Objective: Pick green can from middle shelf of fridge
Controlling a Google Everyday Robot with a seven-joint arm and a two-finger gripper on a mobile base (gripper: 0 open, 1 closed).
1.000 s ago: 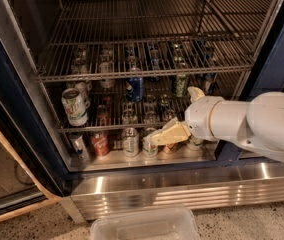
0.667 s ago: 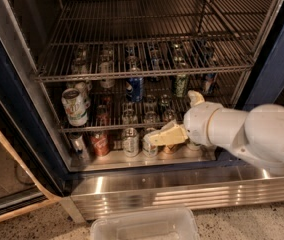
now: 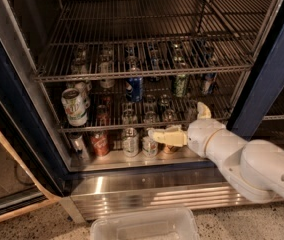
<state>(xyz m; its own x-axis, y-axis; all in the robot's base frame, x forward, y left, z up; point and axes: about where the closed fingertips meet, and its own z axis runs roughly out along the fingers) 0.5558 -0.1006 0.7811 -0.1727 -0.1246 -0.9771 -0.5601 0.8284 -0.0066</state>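
The green can (image 3: 180,84) stands upright on the middle shelf (image 3: 107,127) of the fridge (image 3: 277,69), right of centre, with a blue can (image 3: 134,87) to its left. A larger white can with green print (image 3: 74,106) stands at the shelf's left end. Several more cans stand behind them. My gripper (image 3: 164,135) is on a white arm that comes in from the lower right. It points left, just below the middle shelf's front rail and in front of the bottom row of cans. It is below and slightly left of the green can and is not touching it.
Several cans (image 3: 130,141) stand on the fridge floor by the gripper, among them a red one (image 3: 99,144). The ribbed steel base panel (image 3: 147,194) lies below. A clear plastic bin (image 3: 144,225) sits on the floor in front. The open door (image 3: 12,149) is at the left.
The arm's wrist and forearm have dropped lower and now come in from the lower right. The gripper's tip has stayed in nearly the same place. The cans have not moved.
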